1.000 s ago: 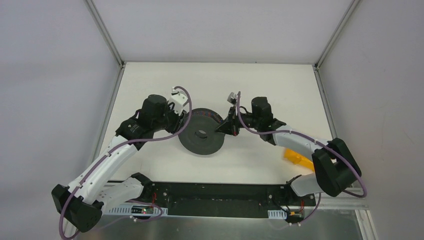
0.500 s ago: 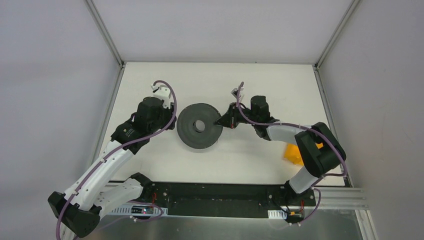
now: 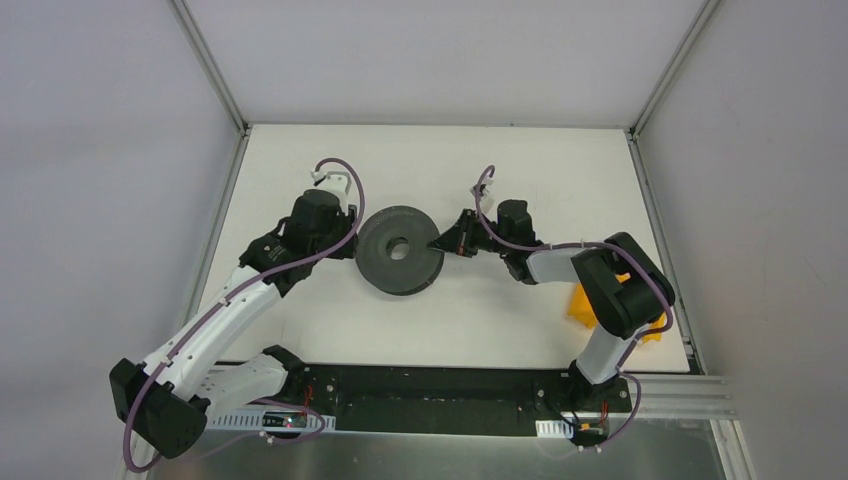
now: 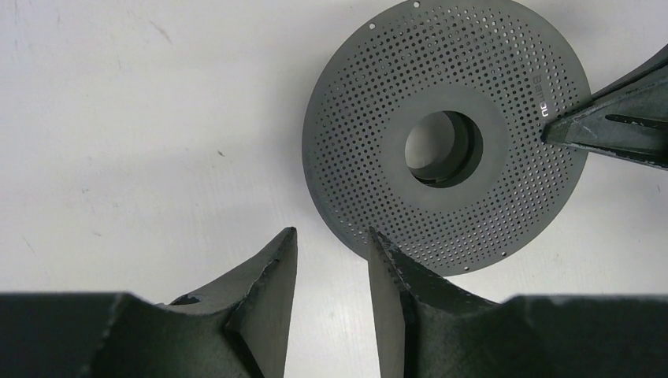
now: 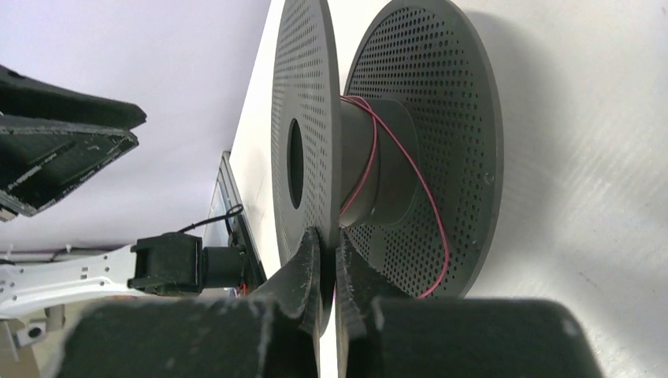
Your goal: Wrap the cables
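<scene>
The dark grey perforated spool (image 3: 400, 250) is held slightly tilted just above the white table. In the right wrist view a thin pinkish-red cable (image 5: 425, 197) loops loosely round the spool's hub (image 5: 386, 165) and down across the lower flange. My right gripper (image 3: 437, 245) is shut on the rim of the upper flange (image 5: 303, 118), one finger above it and one below (image 5: 327, 240). My left gripper (image 4: 331, 236) is open and empty, just off the spool's (image 4: 445, 134) left rim, its tips over bare table (image 3: 345, 238). The cable does not show in the top or left wrist views.
An orange object (image 3: 590, 305) lies on the table at the right, partly hidden by my right arm. Grey walls and metal frame rails close in the table on three sides. The black base rail (image 3: 430, 385) runs along the near edge.
The spool has shifted a little away from the bases and gone from tilted to nearly flat. My left gripper has turned at its left side. My right elbow has swung inward.
</scene>
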### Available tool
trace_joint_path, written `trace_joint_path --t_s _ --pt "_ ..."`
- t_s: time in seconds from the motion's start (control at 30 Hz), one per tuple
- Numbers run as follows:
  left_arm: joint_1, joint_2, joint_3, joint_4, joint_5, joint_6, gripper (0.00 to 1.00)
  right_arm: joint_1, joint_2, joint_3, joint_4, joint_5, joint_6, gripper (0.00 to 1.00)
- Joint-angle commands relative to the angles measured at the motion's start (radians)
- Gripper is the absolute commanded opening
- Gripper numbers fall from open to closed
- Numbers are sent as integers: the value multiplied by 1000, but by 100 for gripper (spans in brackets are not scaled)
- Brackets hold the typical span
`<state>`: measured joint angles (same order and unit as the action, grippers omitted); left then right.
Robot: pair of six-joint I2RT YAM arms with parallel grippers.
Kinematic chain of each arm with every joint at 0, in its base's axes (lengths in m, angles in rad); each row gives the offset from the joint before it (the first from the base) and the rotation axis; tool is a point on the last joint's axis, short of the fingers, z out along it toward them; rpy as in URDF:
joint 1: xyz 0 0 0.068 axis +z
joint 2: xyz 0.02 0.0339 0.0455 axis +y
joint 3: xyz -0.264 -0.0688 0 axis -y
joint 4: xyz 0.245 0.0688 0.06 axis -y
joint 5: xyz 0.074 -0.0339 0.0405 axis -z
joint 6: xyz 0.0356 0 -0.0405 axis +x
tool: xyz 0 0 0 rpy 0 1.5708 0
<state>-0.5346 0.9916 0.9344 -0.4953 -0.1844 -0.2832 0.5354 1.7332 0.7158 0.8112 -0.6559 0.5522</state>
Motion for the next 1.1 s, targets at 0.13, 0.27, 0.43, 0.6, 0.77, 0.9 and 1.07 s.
trace_joint_path --t_s 0.13,0.27,0.43,0.6,0.77,0.9,1.07 --pt "8 47 34 17 40 -32 36 12 63 -68 48 142 12 8" --pt "8 65 43 17 43 -30 36 5 44 -66 32 168 -5 19" --pt "8 76 38 17 43 -32 36 -23 -1 -65 1 180 -17 25" --pt "8 70 42 17 42 -22 36 -65 -61 -50 -70 182 -55 37" --pt "8 64 51 17 36 -5 37 -101 -107 -27 -151 185 -98 47" --pt "8 58 63 14 34 19 37 -126 -163 -9 -223 198 -128 50" --pt "14 46 119 -1 -54 102 38 -126 -281 -13 -356 237 -174 50"
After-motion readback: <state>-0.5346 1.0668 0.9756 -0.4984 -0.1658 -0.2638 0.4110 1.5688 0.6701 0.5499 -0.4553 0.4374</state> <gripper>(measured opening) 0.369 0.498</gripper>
